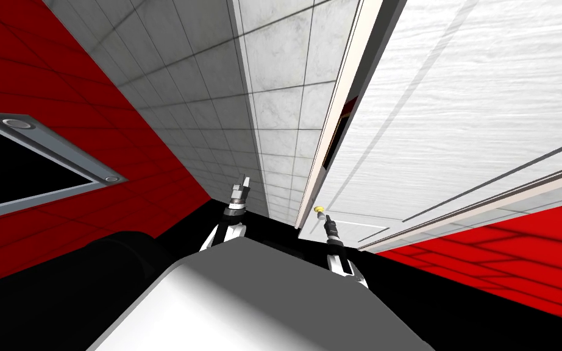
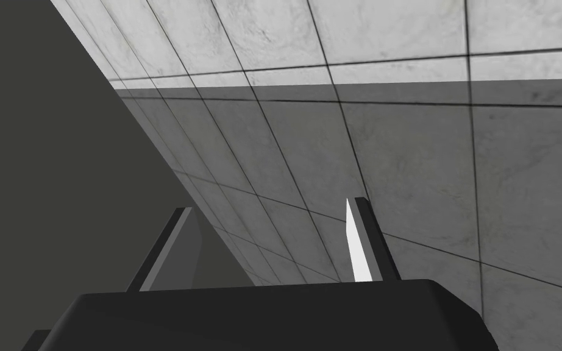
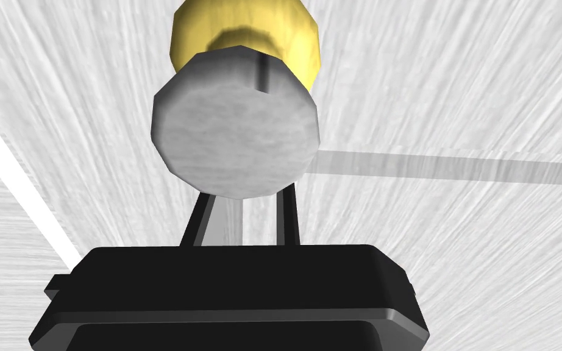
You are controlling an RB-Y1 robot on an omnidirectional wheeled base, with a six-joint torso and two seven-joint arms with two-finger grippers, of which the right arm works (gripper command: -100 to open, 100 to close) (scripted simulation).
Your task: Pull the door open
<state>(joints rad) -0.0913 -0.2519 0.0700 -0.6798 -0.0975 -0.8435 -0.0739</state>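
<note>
Left gripper (image 2: pixel 270 205): dark box body, two thin light grey blade fingers (image 2: pixel 359 250). Right gripper (image 1: pixel 321 214): same black box. Forearms (image 1: pixel 220 233) white; wrists (image 1: pixel 333 231) dark, ringed.

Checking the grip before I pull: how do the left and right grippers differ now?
The left gripper stands open, fingers wide apart; the right gripper has its fingers drawn close on the door knob. The left holds nothing and faces a grey tiled wall; the right is at the white door. Both share dark bodies and thin fingers.

Bright even light, shadow band on tiled wall (image 2: pixel 395 152), door (image 1: pixel 456 109) brightly lit, edges splayed
</note>
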